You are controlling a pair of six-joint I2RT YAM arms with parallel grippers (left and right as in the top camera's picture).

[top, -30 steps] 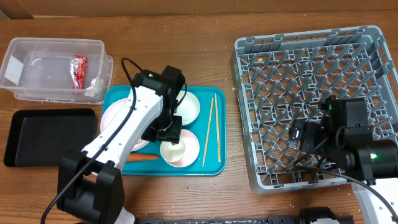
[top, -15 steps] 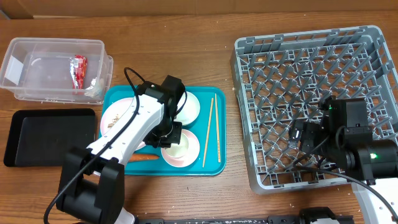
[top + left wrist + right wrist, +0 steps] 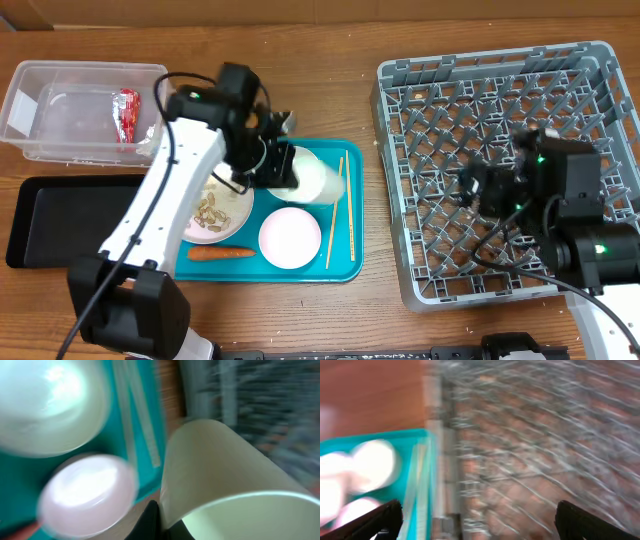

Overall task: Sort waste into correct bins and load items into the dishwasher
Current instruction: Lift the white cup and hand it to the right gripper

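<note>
Brown wooden table [image 3: 340,100], perhaps cardboard [image 3: 300,8] behind.

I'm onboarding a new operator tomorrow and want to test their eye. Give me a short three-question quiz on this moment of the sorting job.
1. True or false: the snack wrapper lies inside the clear tub.
2. What does the left tool grip? A) the pinkish bowl B) the white cup C) a chopstick
3. Fill in: the right tool hangs open above the ____.

Key: 1 true. 2 B. 3 dish rack.
</note>
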